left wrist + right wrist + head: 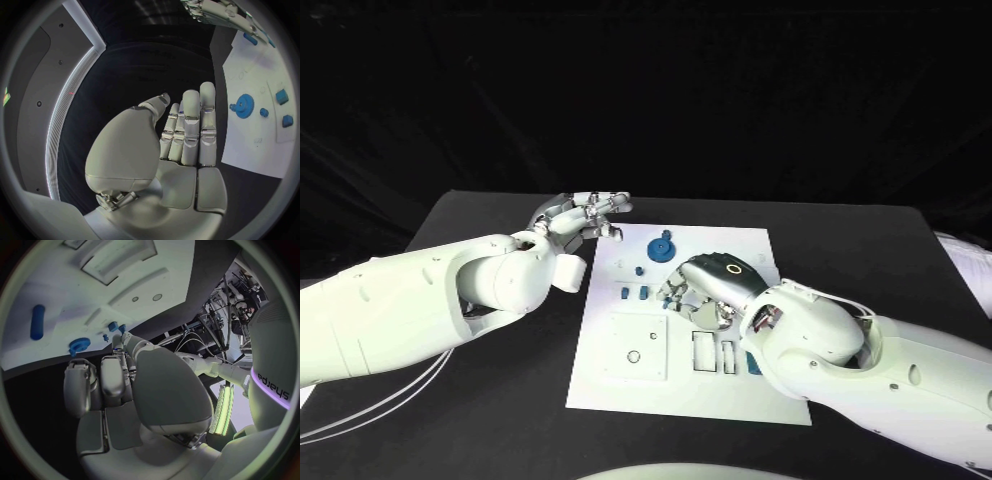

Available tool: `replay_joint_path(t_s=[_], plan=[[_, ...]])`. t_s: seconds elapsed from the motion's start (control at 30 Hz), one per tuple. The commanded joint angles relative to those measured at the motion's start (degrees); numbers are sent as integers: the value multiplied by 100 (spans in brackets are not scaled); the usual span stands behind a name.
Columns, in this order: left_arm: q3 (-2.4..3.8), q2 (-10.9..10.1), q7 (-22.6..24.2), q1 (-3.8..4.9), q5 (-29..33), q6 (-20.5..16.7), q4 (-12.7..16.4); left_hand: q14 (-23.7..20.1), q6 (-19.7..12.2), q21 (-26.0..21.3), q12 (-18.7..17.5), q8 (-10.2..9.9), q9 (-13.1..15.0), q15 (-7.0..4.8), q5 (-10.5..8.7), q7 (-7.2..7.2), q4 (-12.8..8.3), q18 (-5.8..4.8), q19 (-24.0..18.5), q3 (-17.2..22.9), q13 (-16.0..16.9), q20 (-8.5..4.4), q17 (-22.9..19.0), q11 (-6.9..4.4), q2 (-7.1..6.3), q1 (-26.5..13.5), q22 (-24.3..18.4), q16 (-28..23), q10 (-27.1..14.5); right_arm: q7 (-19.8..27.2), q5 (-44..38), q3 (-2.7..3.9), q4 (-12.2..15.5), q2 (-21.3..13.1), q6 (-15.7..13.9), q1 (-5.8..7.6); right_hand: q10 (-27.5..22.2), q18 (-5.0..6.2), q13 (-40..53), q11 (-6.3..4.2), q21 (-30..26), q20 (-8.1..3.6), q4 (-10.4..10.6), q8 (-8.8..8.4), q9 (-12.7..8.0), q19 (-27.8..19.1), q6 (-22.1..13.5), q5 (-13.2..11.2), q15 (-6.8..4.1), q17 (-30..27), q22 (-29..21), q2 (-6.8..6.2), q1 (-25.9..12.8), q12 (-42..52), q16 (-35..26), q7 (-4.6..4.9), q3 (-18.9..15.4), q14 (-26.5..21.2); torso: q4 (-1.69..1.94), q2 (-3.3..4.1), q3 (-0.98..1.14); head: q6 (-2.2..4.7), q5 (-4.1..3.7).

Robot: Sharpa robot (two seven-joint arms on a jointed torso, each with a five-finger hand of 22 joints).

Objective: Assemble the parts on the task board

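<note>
- White and flat, the task board (733, 400) is lying in the middle of the black desk (488, 220), with shallow cut-out recesses showing in its near half.
- A blue gear (662, 246) is sitting on the far part of the board; in the left wrist view the same gear (243, 106) is lying flat on the white surface with a small round blue piece (264, 112) just beside it.
- Two small blue blocks (282, 96) are lying close to that gear, further in on the board.
- Another blue part (754, 363) is resting on the near half of the board, beside the rectangular recesses and right at the right arm.
- The left robot hand (581, 217) is hovering at the board's far left corner, above the desk edge of the board; its fingers (187, 127) are stretching out straight and side by side, holding nothing.
- The right robot hand (708, 283) is reaching over the middle of the board with its fingers (94, 380) bending downward toward the surface; I cannot tell whether it is gripping anything.
- From the right wrist view, a long blue peg (37, 321) is lying on the board, apart from the gear.
</note>
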Motion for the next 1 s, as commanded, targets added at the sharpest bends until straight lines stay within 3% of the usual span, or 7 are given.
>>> replay_joint_path(t_s=[0.03, 0.33, 1.0], plan=[[4, 23, 32, 2, 24, 114, 26, -13, 3, -39, 33, 23, 2, -28, 18, 3, -40, 69, 7, -5, -5, -49, -9, 12, -9, 51, -5, 12, 0, 124, 48, -28, -62, 118, 286, -98, -10, 23, -6, -3, 4, 1, -3, 20, 11, 33, 1, -23, -18, -13, 260, -3, -75, -34, 1, 37, 38, 151, -6, 3, 1, -46, 50], [4, 36, 26, 2, 24, 124, 41, -10, -4, -41, 37, 23, 0, -27, 23, 7, -41, 68, 11, -9, -7, -50, -12, 15, -9, 48, -8, 15, -8, 160, 67, -79, -254, 298, 460, -234, -14, 25, -7, -1, -1, 2, -8, 17, 11, 28, -2, -25, -17, -23, 254, -4, -79, -36, -5, 39, 43, 149, -5, -1, 6, -99, 111], [3, 43, -8, 2, 24, 155, 29, -10, -10, -43, 39, 22, -1, -26, 25, 9, -42, 67, 13, -12, -9, -50, -15, 17, -10, 46, -10, 17, -14, 109, 52, -108, -436, 421, 667, -264, -29, 27, -9, 10, -6, 7, -22, 6, 11, 22, -16, -34, -8, -27, 247, -8, -118, -43, -3, 50, 55, 148, -10, -1, 14, -148, 152]])
